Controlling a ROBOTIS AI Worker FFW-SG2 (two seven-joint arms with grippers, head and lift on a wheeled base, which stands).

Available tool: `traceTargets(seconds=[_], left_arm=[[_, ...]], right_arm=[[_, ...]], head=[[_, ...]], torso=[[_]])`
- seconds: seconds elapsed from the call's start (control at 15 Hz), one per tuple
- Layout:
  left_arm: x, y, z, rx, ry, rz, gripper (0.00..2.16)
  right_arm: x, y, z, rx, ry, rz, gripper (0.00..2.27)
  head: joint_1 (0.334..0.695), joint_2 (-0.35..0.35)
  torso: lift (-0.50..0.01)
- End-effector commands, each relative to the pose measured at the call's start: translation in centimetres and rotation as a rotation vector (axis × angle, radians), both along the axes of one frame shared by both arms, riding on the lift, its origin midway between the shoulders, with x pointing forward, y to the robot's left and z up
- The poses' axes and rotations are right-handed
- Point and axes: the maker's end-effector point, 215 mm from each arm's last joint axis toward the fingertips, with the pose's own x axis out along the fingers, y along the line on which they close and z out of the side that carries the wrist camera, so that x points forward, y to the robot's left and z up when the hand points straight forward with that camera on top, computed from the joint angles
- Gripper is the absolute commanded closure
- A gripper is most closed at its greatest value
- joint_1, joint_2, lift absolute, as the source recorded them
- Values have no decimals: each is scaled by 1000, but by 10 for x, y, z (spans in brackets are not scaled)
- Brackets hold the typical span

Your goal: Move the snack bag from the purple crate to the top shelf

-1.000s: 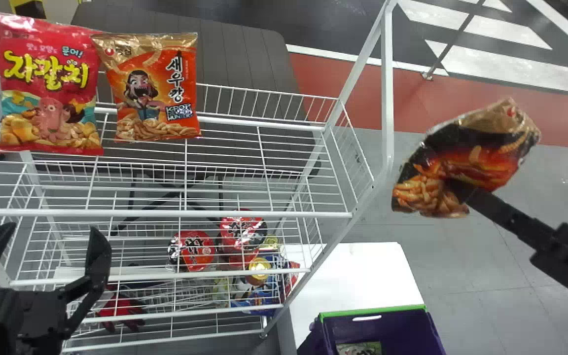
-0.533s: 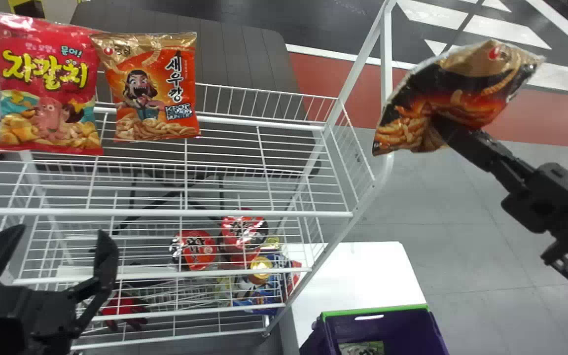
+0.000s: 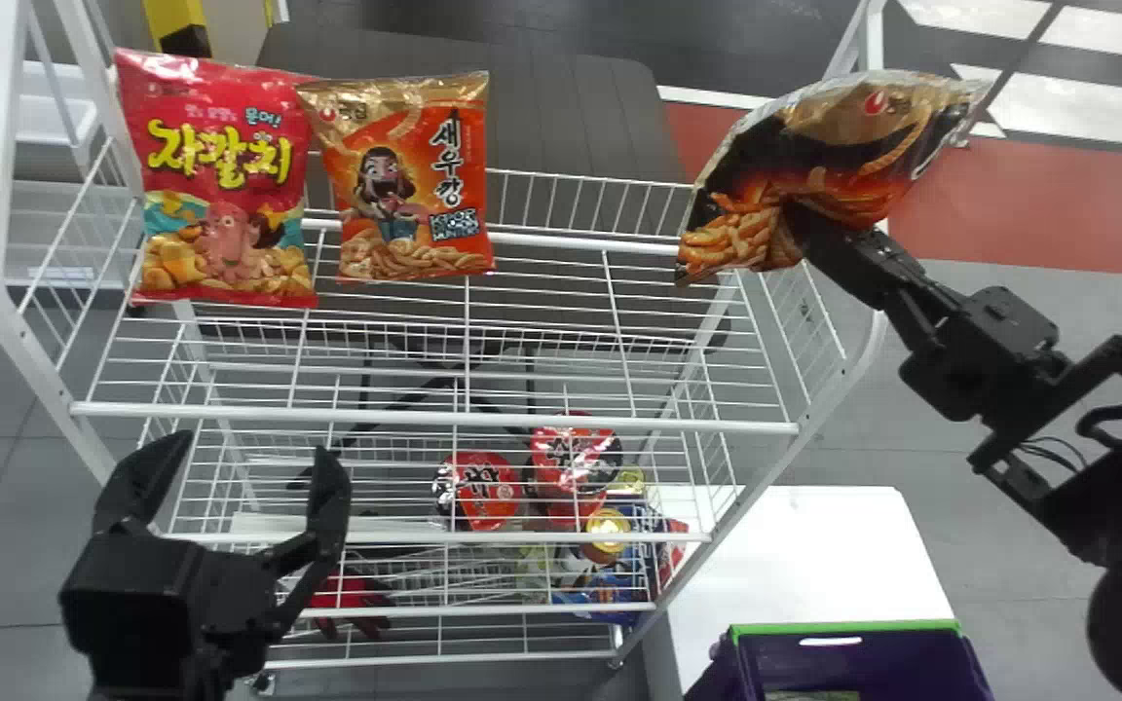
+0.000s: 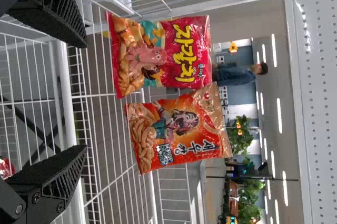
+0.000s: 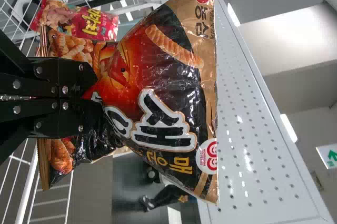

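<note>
My right gripper (image 3: 800,219) is shut on the black and gold snack bag (image 3: 839,136), up at the right end of the shelf's top tier (image 3: 561,263). In the right wrist view, the gripper (image 5: 95,90) pinches the lower part of the snack bag (image 5: 163,92), which creases around the fingers. My left gripper (image 3: 235,487) stands open and holds nothing, in front of the rack at lower left; in the left wrist view the gripper (image 4: 84,98) has its fingers wide apart. The purple crate (image 3: 873,672) is at the bottom right.
A red snack bag (image 3: 215,185) and an orange snack bag (image 3: 405,180) stand side by side at the top tier's left. Red packages (image 3: 478,487) and a gold-lidded can (image 3: 608,531) sit lower. The rack's right post (image 3: 873,336) rises near the held bag. A white table (image 3: 814,555) supports the crate.
My right gripper has carried the black bag up and then left toward the rack. In the head view, the rack, the crate and my left gripper now appear farther right.
</note>
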Motion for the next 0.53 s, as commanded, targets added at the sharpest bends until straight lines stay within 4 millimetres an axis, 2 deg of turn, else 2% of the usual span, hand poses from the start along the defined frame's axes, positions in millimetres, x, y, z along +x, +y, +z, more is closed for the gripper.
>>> traceTargets(seconds=[0.0, 0.27, 0.47], left_arm=[[1, 0, -1, 0, 1, -1, 147], [2, 2, -7, 4, 10, -4, 147], [5, 7, -8, -6, 7, 2, 147]], right_arm=[[11, 26, -19, 4, 1, 33, 1477], [36, 64, -45, -1, 17, 61, 1477], [48, 86, -56, -36, 17, 54, 1477]], head=[[695, -178], [695, -122], [695, -76]], torso=[[1], [1], [1]])
